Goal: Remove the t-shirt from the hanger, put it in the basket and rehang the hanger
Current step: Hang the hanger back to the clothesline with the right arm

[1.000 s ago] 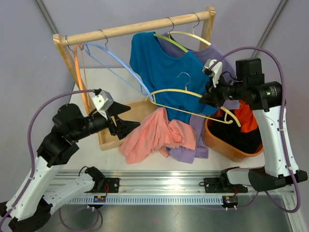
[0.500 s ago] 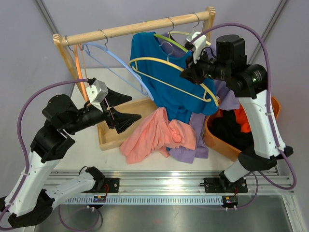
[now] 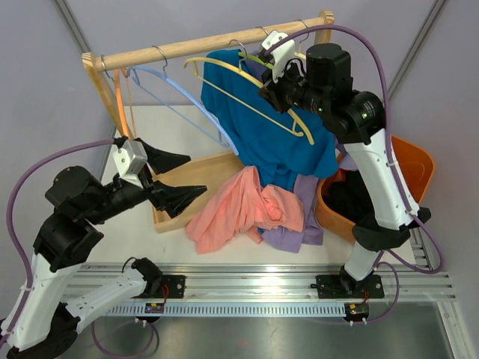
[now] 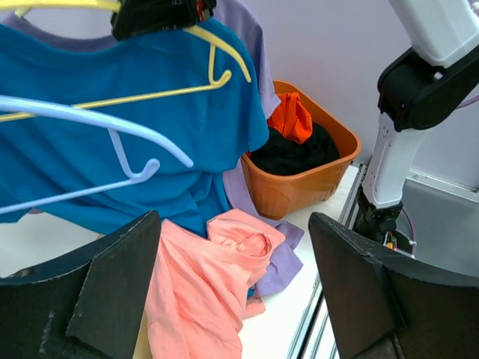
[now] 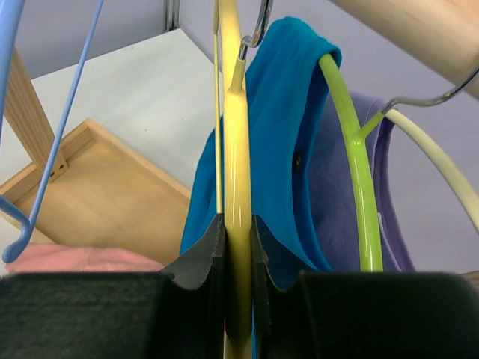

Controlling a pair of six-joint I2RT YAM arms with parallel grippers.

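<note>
My right gripper (image 3: 272, 93) (image 5: 238, 224) is shut on an empty yellow hanger (image 3: 239, 101) (image 5: 238, 149), held up beside the wooden rail (image 3: 209, 43). Its hook is close to the rail; whether it rests on it I cannot tell. A blue t-shirt (image 3: 262, 127) (image 5: 288, 105) hangs on a green hanger (image 5: 352, 134), with a purple t-shirt (image 5: 333, 194) behind it. A salmon t-shirt (image 3: 239, 209) (image 4: 202, 284) lies crumpled on the table. My left gripper (image 3: 196, 174) (image 4: 233, 224) stands open and empty, left of and above the salmon t-shirt.
A wooden tray (image 3: 202, 170) lies under the rail, partly covered by the salmon cloth. An orange basket (image 3: 415, 161) (image 4: 299, 191) with black and orange clothes stands at the right. Light blue (image 3: 179, 93) and orange hangers hang at the rail's left end.
The right arm has carried the yellow hanger up and to the left, from beside the basket to the rail. The left arm has drawn back to the left, jaws a little wider.
</note>
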